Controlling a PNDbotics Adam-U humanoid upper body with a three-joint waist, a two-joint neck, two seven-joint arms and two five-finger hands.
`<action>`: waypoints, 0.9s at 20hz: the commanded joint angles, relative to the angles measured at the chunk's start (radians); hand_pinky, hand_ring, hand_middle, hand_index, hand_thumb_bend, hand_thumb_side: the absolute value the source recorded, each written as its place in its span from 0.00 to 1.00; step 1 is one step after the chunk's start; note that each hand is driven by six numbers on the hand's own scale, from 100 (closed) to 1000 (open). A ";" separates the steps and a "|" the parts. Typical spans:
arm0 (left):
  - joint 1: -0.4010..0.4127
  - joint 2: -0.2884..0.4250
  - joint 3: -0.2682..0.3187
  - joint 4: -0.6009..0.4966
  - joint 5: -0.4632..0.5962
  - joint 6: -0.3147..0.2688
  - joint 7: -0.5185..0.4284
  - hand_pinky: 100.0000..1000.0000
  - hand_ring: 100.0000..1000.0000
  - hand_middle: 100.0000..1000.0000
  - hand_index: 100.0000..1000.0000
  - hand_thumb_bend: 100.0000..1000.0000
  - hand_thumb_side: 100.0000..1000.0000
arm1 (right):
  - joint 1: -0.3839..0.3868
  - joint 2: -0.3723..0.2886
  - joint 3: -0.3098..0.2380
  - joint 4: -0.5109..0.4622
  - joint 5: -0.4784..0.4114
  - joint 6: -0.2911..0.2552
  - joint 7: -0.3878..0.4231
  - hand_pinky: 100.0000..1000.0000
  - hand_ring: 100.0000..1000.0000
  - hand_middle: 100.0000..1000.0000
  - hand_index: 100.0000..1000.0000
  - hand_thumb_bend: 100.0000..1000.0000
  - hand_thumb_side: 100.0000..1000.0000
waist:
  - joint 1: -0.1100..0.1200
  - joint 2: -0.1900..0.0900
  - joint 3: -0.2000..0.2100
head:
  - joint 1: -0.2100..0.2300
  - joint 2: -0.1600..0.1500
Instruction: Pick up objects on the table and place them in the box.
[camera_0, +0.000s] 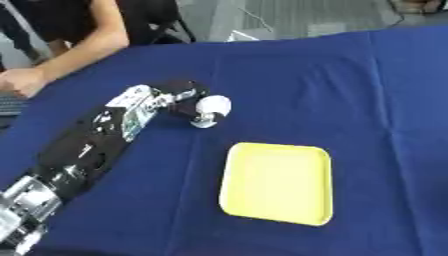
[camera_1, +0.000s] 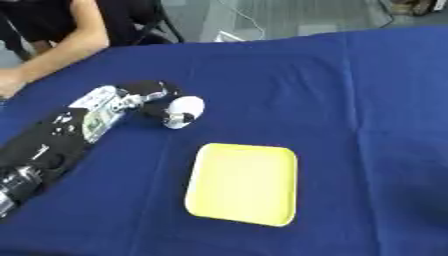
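Left arm (camera_0: 79, 155) comes in from the lower-left corner and runs diagonally up across the blue cloth (camera_0: 350, 100), black casing with silver joints and a white-and-green patch near the wrist.

Left hand (camera_0: 179, 97) sits at the end of it, left of centre on the table. Fingers are open at a small white rounded object (camera_0: 213, 106) (can't make out what it is, just a pale egg-like shape with a darker bit at its lower end). So the hand isn't closed on the white object. Can't tell whether the object is lifted or resting on the cloth.

Right of and below that: the yellow tray (camera_0: 278, 182), shallow, rounded corners, lying flat on the cloth, slightly skewed. Nothing in it. It's near the hand but apart, with a strip of blue cloth between the white object and the tray's upper-left corner.

Right part of the table is bare blue cloth with a few creases.

Right hand shows in neither view.

Floor and some cable visible past the table's far edge (upper right).
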 joint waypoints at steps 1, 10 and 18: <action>-0.041 0.015 0.002 0.017 -0.052 -0.027 0.000 0.96 0.96 0.90 0.93 0.60 0.93 | -0.010 -0.022 -0.004 -0.012 -0.001 -0.001 0.002 0.64 0.65 0.85 0.96 0.00 0.85 | -0.008 -0.012 0.001 | 0.005 -0.002; -0.130 0.005 0.012 0.125 -0.180 -0.132 0.015 0.93 0.96 0.89 0.91 0.66 0.92 | -0.009 -0.025 -0.005 -0.012 0.001 -0.001 0.001 0.64 0.64 0.85 0.96 0.00 0.85 | -0.002 -0.011 0.002 | 0.003 0.002; -0.133 -0.012 0.024 0.170 -0.180 -0.149 0.007 0.96 0.95 0.89 0.90 0.61 0.98 | -0.011 -0.024 -0.006 -0.013 0.001 0.000 0.001 0.64 0.64 0.85 0.96 0.00 0.85 | -0.001 -0.008 0.000 | 0.001 0.003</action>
